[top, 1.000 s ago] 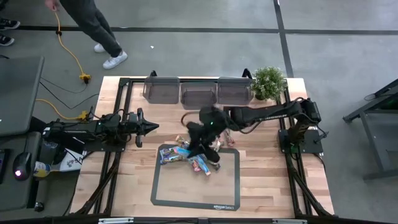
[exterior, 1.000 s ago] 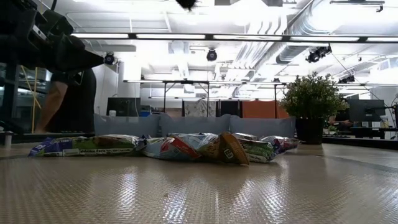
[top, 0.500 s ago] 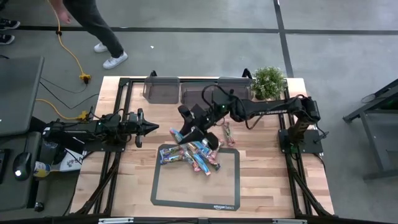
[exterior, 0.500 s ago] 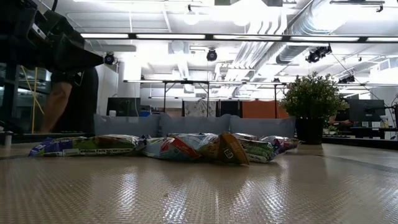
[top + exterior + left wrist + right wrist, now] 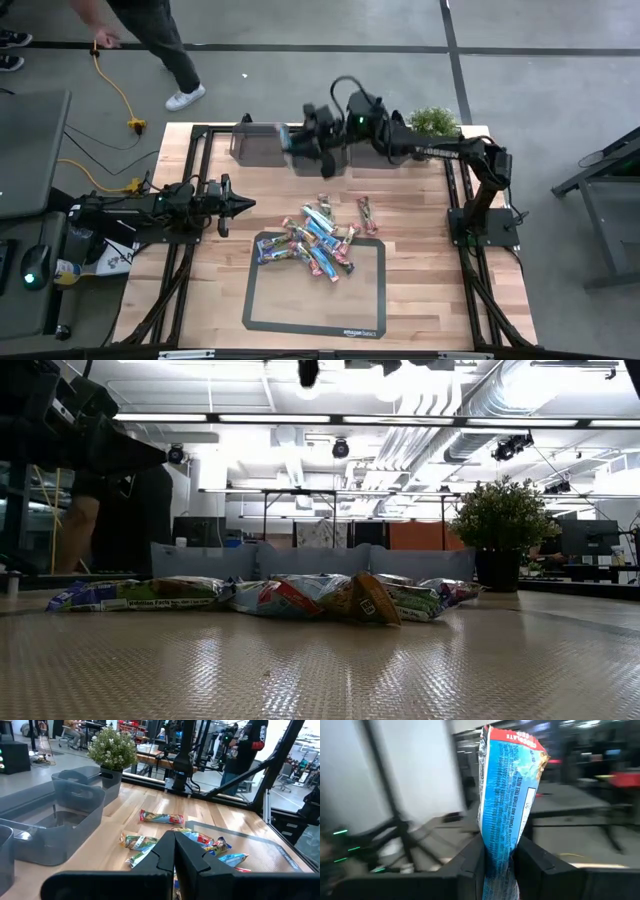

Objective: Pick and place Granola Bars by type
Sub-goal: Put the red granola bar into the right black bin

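Now the right claw (image 5: 497, 862) grips a blue granola bar (image 5: 507, 795) above the bins (image 5: 262, 143).

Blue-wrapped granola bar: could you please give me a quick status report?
Right gripper shut on shiny blue-wrapped granola bar, above clear grey plastic bins. Left gripper shut, waiting. Nothing in the way.

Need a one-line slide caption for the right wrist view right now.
Right pincer shut on a bright blue granola bar, held upright between its dark fingers.

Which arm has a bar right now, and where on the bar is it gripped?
The right gripper holds a blue granola bar by its lower end, over the bins. The left gripper is shut and holds nothing.
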Controlling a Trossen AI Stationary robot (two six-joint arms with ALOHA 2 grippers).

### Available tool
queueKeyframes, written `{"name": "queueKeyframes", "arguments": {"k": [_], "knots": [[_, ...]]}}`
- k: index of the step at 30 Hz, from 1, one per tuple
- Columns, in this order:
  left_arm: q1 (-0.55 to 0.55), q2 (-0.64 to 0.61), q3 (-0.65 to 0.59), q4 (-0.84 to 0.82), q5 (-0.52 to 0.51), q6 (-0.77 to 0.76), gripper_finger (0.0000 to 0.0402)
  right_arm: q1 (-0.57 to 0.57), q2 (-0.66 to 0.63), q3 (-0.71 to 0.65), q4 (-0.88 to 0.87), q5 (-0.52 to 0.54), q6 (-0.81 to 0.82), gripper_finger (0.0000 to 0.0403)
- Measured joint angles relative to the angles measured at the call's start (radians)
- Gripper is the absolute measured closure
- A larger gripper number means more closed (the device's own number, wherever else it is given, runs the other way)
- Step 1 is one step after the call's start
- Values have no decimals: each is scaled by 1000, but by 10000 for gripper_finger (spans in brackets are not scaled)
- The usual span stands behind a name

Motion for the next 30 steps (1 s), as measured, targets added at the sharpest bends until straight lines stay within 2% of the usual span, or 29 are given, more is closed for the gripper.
{"name": "queueKeyframes", "arguments": {"k": [5,14,21,30], "knots": [[0,0,0,0,-1,2,401,-104,0,0,-133,124,-22,329],[0,0,0,0,-1,2,401,-214,0,0,-594,419,-123,329],[0,0,0,0,-1,2,401,-283,0,0,-904,543,-221,329],[0,0,0,0,-1,2,401,-340,0,0,-1182,685,-491,329]]}}
